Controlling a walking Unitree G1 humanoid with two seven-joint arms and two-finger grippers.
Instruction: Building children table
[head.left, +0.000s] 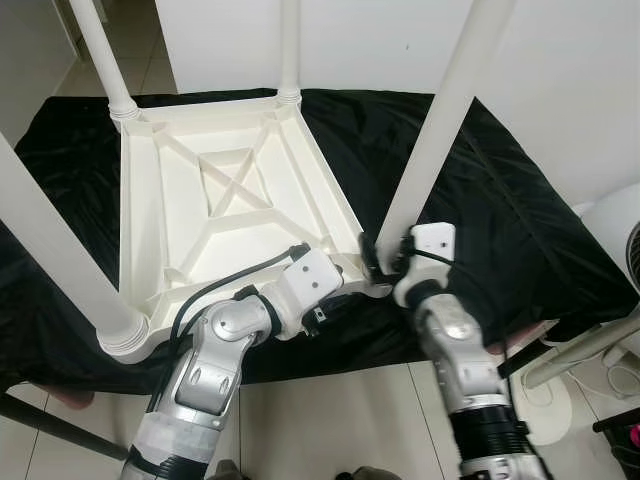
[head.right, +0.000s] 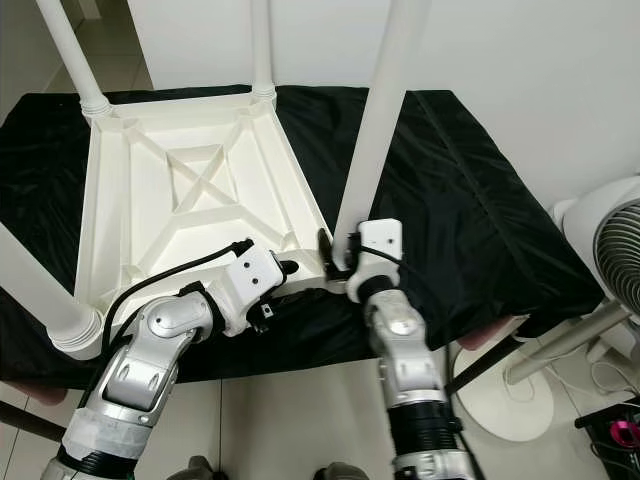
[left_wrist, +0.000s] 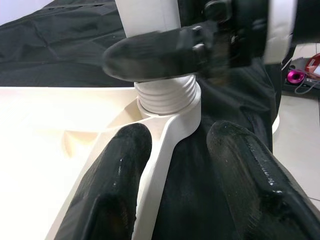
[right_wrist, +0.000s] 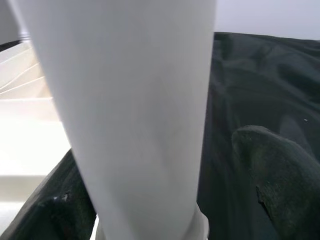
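Observation:
A white children's table (head.left: 240, 190) lies upside down on a black cloth (head.left: 500, 200), its legs pointing up. The near-right leg (head.left: 440, 120) stands in the corner socket, with a threaded collar (left_wrist: 165, 97) at its base. My right gripper (head.left: 385, 262) is open around that leg just above the collar. In the right wrist view one finger (right_wrist: 45, 210) lies against the leg (right_wrist: 135, 110), and the other finger (right_wrist: 270, 170) stands a little off it. My left gripper (left_wrist: 177, 150) is open and straddles the table's rim right beside that corner.
Three more legs rise at the far left (head.left: 105, 60), far middle (head.left: 289, 50) and near left (head.left: 60, 260). A white standing fan (head.right: 610, 250) with its round base (head.right: 500, 395) is close on my right. A wall is behind, and tiled floor lies at my feet.

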